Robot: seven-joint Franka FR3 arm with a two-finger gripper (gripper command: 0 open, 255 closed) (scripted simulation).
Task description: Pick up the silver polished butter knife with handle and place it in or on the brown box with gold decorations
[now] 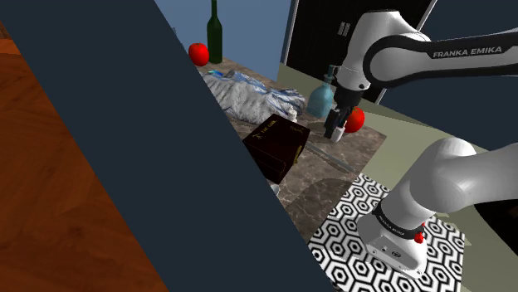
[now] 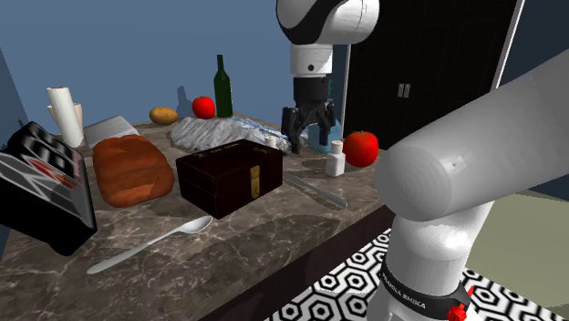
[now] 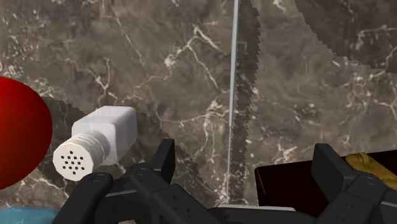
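Shoulder view: the arm link at upper right reads "FRANKA EMIKA". The butter knife (image 1: pixel 326 156) stands on its thin edge on the marble counter (image 1: pixel 365 141), right of centre, between the brown box (image 1: pixel 278 145) and the gripper (image 1: pixel 338 133).

Second exterior view: the knife's long axis runs from upper left to lower right.

Wrist view: the jaws are open and empty. The knife extends straight away between the fingers (image 3: pixel 164 159).

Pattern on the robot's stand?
Black-and-white hexagons; the stand shows best in the shoulder view.
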